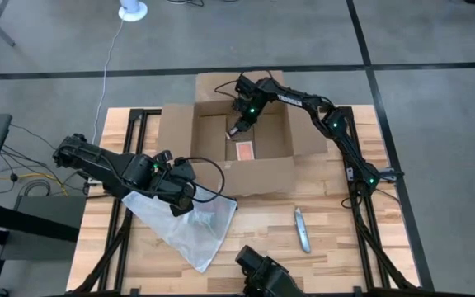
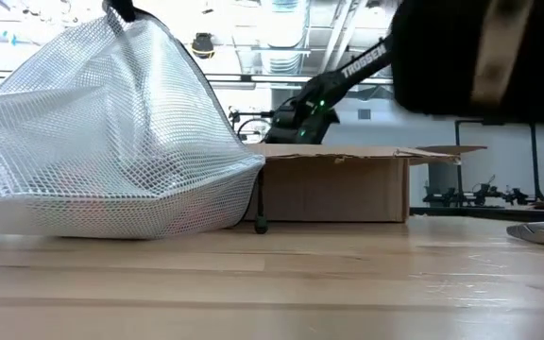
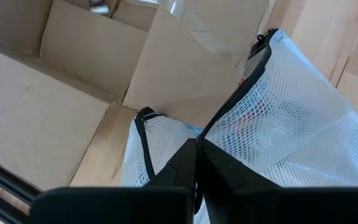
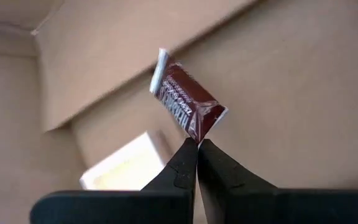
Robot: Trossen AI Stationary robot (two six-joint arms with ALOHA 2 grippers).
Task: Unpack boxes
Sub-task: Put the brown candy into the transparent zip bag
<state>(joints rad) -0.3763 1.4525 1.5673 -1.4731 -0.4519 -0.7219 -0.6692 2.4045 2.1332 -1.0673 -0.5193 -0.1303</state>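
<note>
A: Where does the cardboard box (image 1: 246, 144) sit?

B: On the far middle of the worktop (image 1: 336, 239), flaps folded out, open at the top. The right arm reaches over its far wall and down into it.

A: And the mesh bag (image 1: 190, 224)?

B: On the near side, by the box's front-left corner, its zipped mouth lifted and facing the box. The left pincer (image 3: 197, 163) is clamped together on the bag's zipper edge and holds that mouth up.

A: What has the right pincer (image 4: 197, 149) got?

B: It is pinched shut on one corner of a brown candy wrapper (image 4: 188, 101), which hangs over the box floor with its long axis running away from the fingertips, tilted. An orange packet (image 1: 245, 152) lies flat on the box floor just nearer the front wall.

A: So what does the next move turn on?

B: I judge it is the bag's mouth lying toward the near left of the right pincer, past the front flap. The wrapper must clear that flap. A folding knife (image 1: 302, 228) lies well apart to the right
</note>
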